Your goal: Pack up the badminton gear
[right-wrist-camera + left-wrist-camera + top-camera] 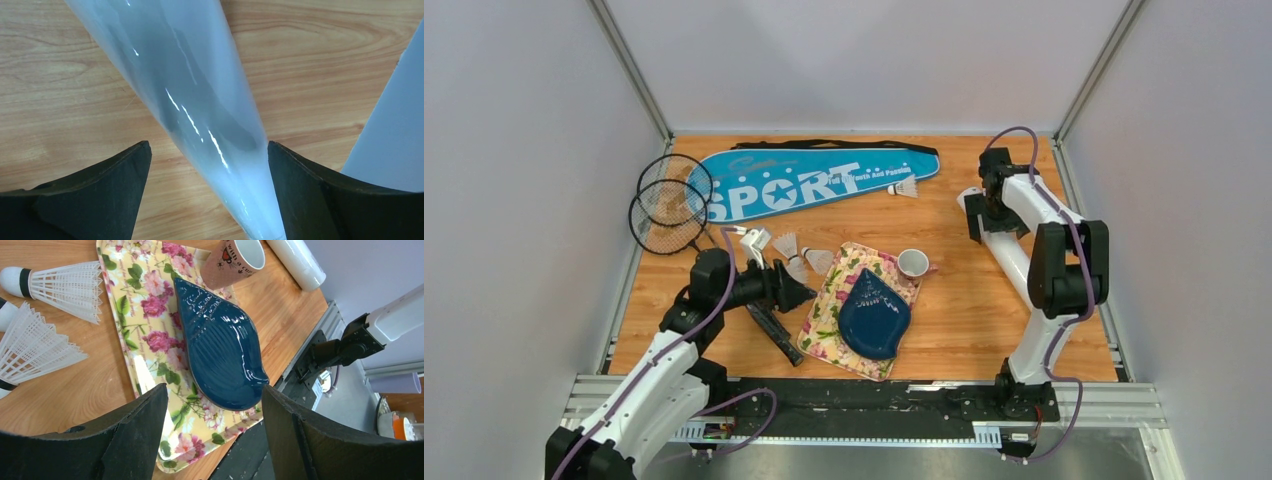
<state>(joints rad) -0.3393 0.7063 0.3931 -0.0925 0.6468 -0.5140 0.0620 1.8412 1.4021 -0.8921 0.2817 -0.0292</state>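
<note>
Right wrist view: white tube (pixel 195 100) without either end; rackets (pixel 669 205) partly under left arm (pixel 674 340)

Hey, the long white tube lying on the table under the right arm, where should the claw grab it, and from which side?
Probably across its round body, coming straight down from above. The long white tube lies flat on the wooden table, so its top and two curved sides are free. The open right claw hangs over it, a finger on each side.
</note>
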